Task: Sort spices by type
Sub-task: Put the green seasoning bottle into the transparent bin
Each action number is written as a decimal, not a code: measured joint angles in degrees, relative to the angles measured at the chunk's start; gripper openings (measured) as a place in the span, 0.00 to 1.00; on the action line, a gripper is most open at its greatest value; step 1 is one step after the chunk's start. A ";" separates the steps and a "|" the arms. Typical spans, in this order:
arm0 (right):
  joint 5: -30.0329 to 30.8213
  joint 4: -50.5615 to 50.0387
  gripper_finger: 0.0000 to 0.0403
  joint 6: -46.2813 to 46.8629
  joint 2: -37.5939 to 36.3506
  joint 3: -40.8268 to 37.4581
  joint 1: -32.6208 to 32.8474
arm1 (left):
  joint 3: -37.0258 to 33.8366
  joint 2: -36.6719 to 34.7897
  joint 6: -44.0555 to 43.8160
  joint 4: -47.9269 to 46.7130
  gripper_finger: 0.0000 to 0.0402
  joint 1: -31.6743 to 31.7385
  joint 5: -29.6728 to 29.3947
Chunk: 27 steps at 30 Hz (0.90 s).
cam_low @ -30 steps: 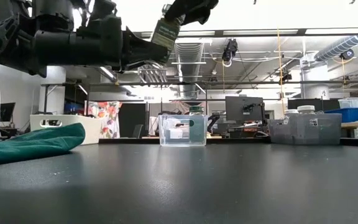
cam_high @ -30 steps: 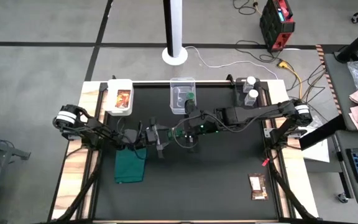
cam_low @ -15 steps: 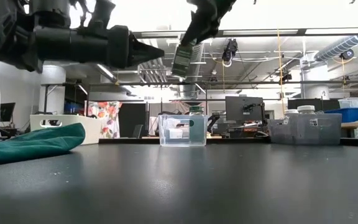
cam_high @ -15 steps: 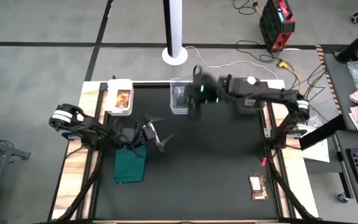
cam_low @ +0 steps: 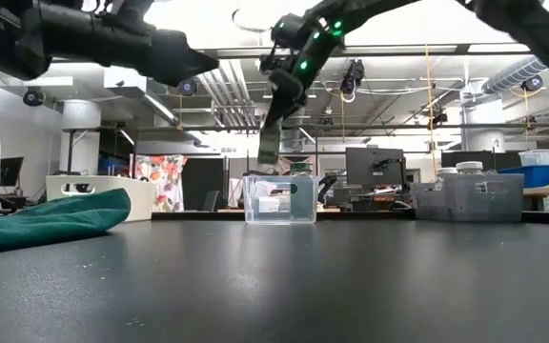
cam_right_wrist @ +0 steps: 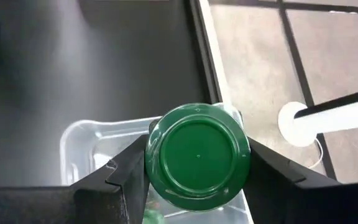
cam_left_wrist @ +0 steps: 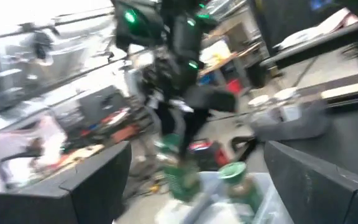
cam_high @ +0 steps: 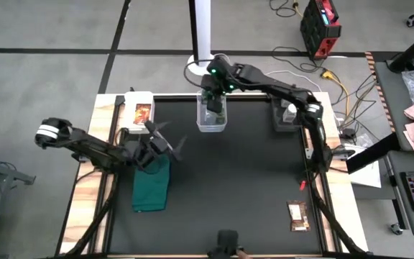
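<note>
- Hanging above the clear plastic bin point(cam_high: 211, 119) at the table's far edge, a green-lidded jar point(cam_right_wrist: 197, 155) sits clamped between the right gripper's point(cam_high: 215, 92) fingers point(cam_right_wrist: 120, 180), lid toward the wrist camera.
- A second green-lidded jar point(cam_left_wrist: 237, 180) already stands inside that bin, just beside the held one point(cam_left_wrist: 178, 171).
- The grey bin point(cam_high: 287, 115) at the far right holds two clear jars with white lids point(cam_high: 290, 110).
- The white bin point(cam_high: 136, 111) at the far left holds one orange-brown packet point(cam_high: 142, 114).
- Another orange-brown packet point(cam_high: 297, 215) lies on the black mat near the front right, well apart from both arms.
- The left gripper point(cam_high: 169, 144) hovers spread open and empty beside the dark green cloth point(cam_high: 152, 184).
</note>
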 joint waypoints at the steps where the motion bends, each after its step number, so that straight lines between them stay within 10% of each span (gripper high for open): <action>1: -0.05 -0.81 0.48 -0.81 1.32 1.44 -0.35 | -0.35 -0.93 1.57 0.06 0.87 0.01 -1.37; 9: -3.94 -1.39 0.48 -1.04 8.27 5.65 -4.81 | -2.44 -5.16 11.11 0.00 0.87 0.07 -18.07; 27: -3.94 0.22 0.48 -0.73 11.77 5.82 -5.30 | -2.73 -2.02 9.55 0.11 0.87 2.82 -18.27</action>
